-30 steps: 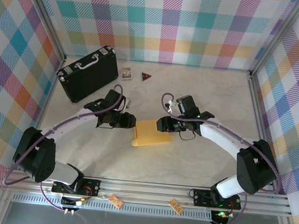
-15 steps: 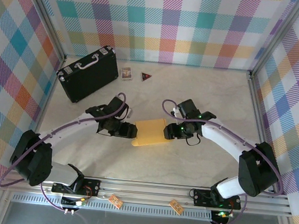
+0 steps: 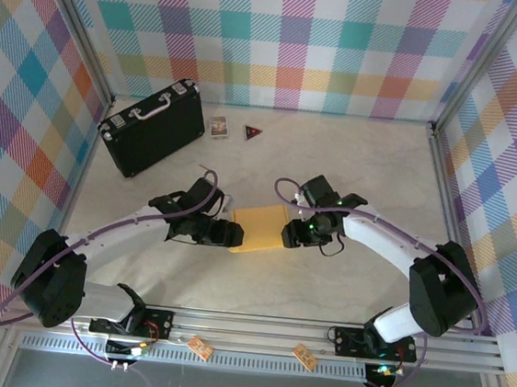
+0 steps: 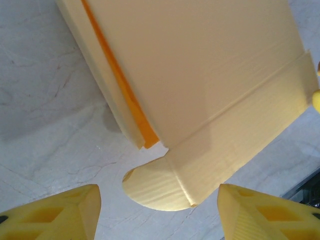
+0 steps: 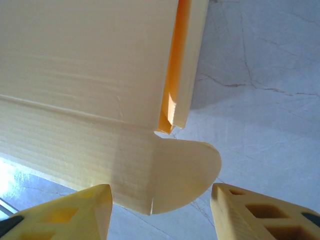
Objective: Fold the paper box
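Overhead view: the paper box (image 3: 259, 228) lies flat near the middle of the table (image 3: 372, 168), between the two arms; the left gripper (image 3: 233, 236) sits at its left end and the right gripper (image 3: 284, 236) at its right end, both low over the surface; whether either touches the cardboard cannot be told from above. Left wrist view: the yellow fingers (image 4: 60, 215) stand wide apart with nothing clamped between them; a corner of the box sits just ahead, with a long creased flap ending in a rounded tab (image 4: 152, 190) that rests on the marble; an orange strip (image 4: 120, 80) shows along the side seam. Right wrist view: the jaws are likewise spread, the fingertips (image 5: 255, 210) clear of the cardboard; a second rounded tab (image 5: 187, 167) projects from the flap's other end. Far left: a black case (image 3: 151, 129) with a pale handle; near the back wall, a small card (image 3: 217, 126) and a dark triangular piece (image 3: 253, 133), all well apart from the box.
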### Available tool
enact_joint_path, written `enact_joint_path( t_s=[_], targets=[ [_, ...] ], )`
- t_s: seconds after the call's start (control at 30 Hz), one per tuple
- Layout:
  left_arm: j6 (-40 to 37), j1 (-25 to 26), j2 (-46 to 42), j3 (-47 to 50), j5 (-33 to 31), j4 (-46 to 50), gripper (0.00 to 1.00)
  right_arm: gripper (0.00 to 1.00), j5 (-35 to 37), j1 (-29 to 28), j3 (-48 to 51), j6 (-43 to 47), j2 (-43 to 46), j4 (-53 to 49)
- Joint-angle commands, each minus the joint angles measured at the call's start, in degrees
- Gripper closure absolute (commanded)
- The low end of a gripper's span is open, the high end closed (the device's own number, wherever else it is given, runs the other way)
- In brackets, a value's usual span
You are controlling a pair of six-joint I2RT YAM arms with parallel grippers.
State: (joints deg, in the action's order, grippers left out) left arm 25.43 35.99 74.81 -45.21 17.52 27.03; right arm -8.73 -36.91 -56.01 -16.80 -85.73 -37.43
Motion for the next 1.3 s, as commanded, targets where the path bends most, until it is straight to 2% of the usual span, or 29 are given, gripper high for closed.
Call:
enact_joint_path(
  t_s=[0.0,0.3,0.7,0.77,0.87,0.93,1.0,1.1,1.27],
  targets=[
    [1.18,0.64,-1.32,1.06,1.02,-0.57,0.37,0.46,-0.75,-1.12,-1.95,-0.91,-1.12,-1.63],
    [1.88,1.87,-0.85,2.36,3.78,-2.53,0.38,0.49,-2.04,-2.86,-2.42,-1.41,-2.79,-0.98],
    [2.06,2.06,-0.19,2.10,2.70,-2.29,0.37,0.51,-2.89,-3.35,-3.67,-0.96,-4.27,-1.07],
    [0.78,2.05,-0.87,0.51,0.93,0.68,0.37,0.51,-2.16,-3.35,-3.84,-0.86,-4.27,-1.24],
    [-1.07,2.05,-2.18,-2.32,-5.92,5.74,0.36,0.50,-1.73,-3.34,-4.02,-0.79,-4.53,-1.37],
    [-1.52,2.07,-1.59,-3.31,-8.27,7.44,0.36,0.50,-1.74,-3.35,-4.00,-0.88,-4.54,-1.11],
    [-1.72,2.00,0.24,-3.34,-6.80,6.57,0.36,0.50,-1.56,-3.35,-3.93,-1.04,-4.70,-0.89],
    [-1.53,2.32,3.10,-3.29,-3.69,3.79,0.45,0.50,-1.33,-3.35,-3.93,-1.04,-5.16,-0.89],
    [-1.08,2.80,5.48,-3.15,-1.97,1.47,0.46,0.50,-1.73,-3.35,-3.91,-1.04,-5.41,-0.81]
  ],
)
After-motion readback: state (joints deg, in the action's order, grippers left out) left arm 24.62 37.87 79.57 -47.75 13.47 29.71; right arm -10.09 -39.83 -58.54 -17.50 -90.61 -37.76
